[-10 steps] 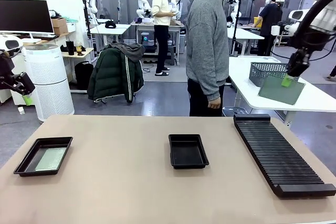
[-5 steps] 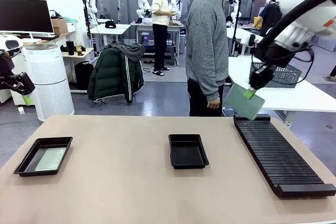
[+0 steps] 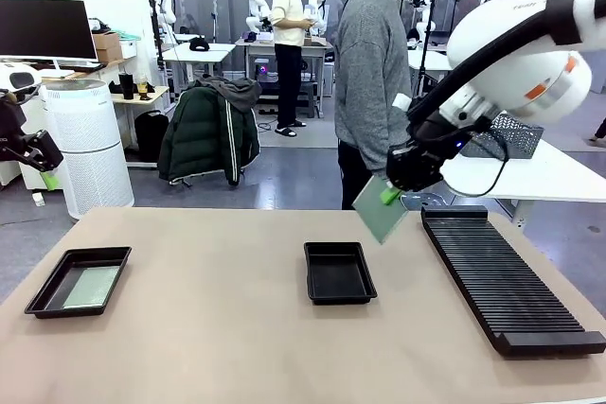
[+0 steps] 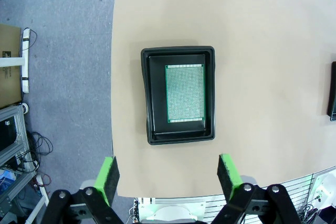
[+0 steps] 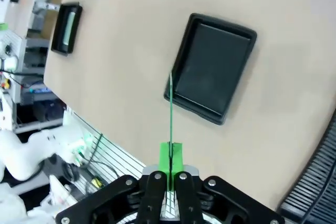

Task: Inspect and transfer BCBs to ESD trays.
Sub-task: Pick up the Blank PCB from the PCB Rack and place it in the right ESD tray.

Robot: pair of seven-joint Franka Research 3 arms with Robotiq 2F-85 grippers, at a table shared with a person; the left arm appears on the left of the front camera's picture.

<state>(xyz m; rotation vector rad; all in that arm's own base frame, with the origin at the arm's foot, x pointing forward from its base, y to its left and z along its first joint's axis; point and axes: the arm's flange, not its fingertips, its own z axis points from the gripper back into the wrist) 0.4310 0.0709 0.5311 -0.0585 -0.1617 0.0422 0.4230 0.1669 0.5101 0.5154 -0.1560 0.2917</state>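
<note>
Our right gripper (image 3: 390, 195) is pinched shut on the top edge of a green board (image 3: 377, 211). The board hangs in the air, tilted, a little to the right of the empty middle tray (image 3: 339, 272) and left of the long black rack (image 3: 502, 283). Seen from our right wrist, the board (image 5: 170, 108) shows only its thin edge, just above the near rim of that tray (image 5: 212, 67).

Our left gripper (image 4: 170, 174) hangs with its jaws wide open, holding nothing, high over the left tray (image 4: 179, 95). A second board (image 4: 185, 93) lies flat inside it.

We think the board is light, thin and stiff. It may be smooth and could slip, and it could crack if squeezed hard or dropped. Holding it by one edge looks best to us.
</note>
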